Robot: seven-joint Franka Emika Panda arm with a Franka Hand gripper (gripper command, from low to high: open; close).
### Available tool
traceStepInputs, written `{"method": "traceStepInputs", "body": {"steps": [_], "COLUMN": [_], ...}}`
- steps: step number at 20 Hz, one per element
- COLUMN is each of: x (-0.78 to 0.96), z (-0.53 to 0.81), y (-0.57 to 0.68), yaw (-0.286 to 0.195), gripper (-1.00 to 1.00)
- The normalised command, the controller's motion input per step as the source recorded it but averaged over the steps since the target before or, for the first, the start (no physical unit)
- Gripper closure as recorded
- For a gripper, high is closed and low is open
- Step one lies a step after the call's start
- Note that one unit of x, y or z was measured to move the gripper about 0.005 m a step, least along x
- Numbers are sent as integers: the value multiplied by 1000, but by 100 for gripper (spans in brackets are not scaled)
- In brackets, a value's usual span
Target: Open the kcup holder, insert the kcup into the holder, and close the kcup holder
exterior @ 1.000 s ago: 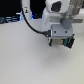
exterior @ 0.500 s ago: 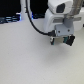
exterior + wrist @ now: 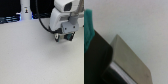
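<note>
At the exterior view's right, the gripper [image 3: 66, 36] hangs low over the white tabletop [image 3: 30, 55]. Its opening I cannot tell; the kcup is not visible.

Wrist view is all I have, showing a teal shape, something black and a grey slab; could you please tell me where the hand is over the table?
Observer: In the exterior view the hand hangs low over the table, toward the exterior view's right.
Operator: Thank you. Is anything else standing on the table?
Observer: A white bottle-shaped object stands upright at the far edge, toward the exterior view's left, well apart from the hand.
Operator: Does anything trail from the arm?
Observer: A black cable loops down beside the arm toward the hand.
</note>
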Motion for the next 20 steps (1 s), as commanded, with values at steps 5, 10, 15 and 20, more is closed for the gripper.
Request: {"method": "traceStepInputs", "body": {"steps": [5, 10, 15, 20], "x": [-748, -887, -900, -608], "z": [18, 10, 8, 158], "y": [586, 559, 549, 518], "yaw": [43, 22, 19, 25], "gripper": [-100, -100, -100, -100]}}
